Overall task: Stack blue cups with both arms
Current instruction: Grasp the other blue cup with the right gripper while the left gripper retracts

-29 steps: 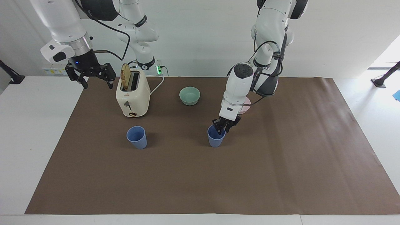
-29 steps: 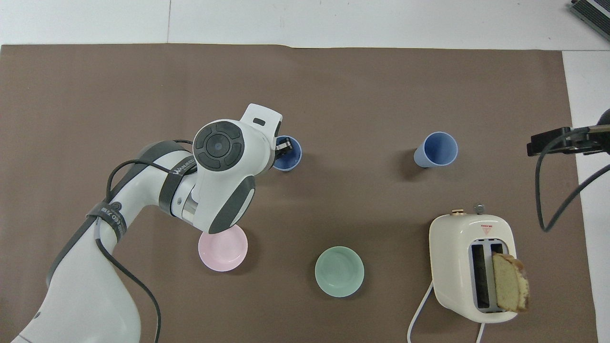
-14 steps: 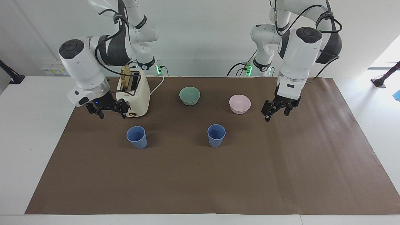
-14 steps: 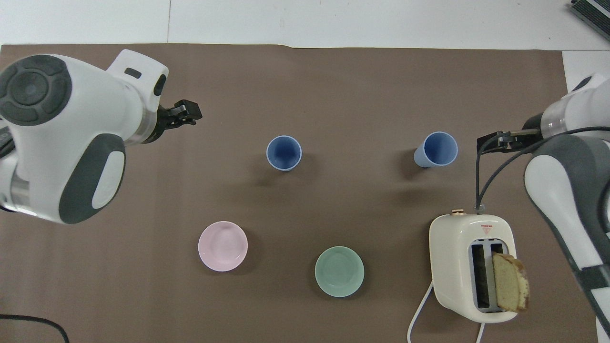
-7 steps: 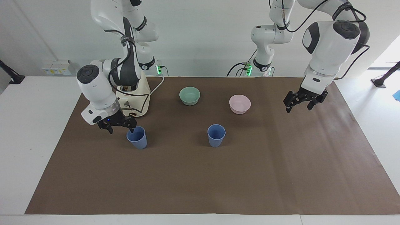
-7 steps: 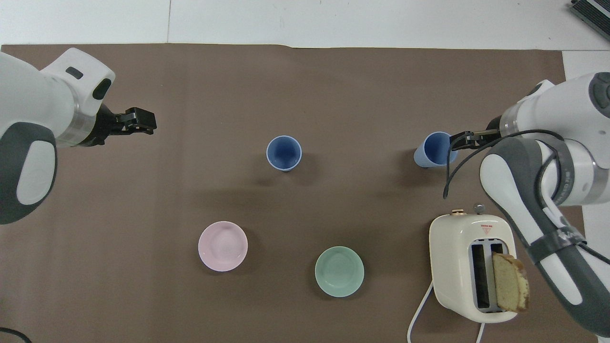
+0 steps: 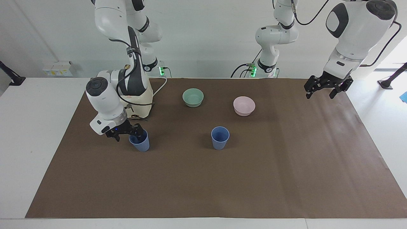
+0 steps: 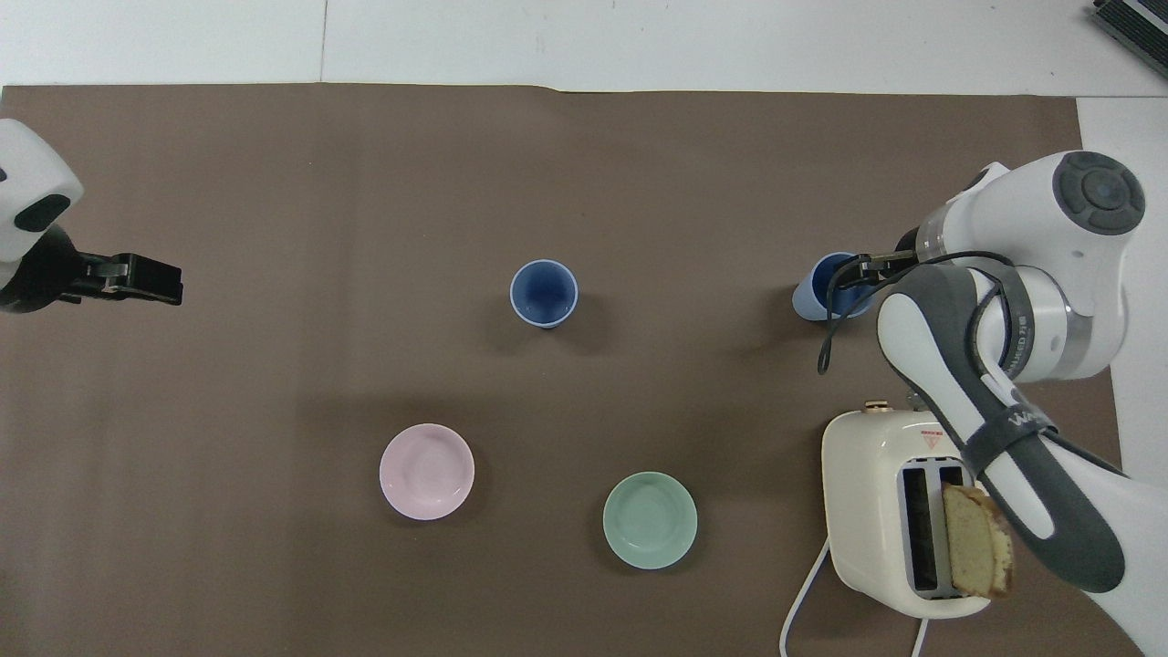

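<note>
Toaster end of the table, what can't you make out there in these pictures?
- Toaster, facing view: the right arm covers most of it, including the bread.
- Cup near it, overhead view: the right arm's jaws cover part of the rim, so contact cannot be judged there.
- Cord, overhead view: cut off by the bottom edge.

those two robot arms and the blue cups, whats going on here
The right gripper is down at the rim of the blue cup near the toaster, one finger seemingly dipped inside it, but the cup still stands on the brown mat. The other blue cup stands alone mid-mat, untouched, so nothing is stacked yet. The left gripper hangs open in the air over the mat's edge at the left arm's end, still moving away from the cups. The pale green bowl, pink bowl and toaster sit nearer the robots.
</note>
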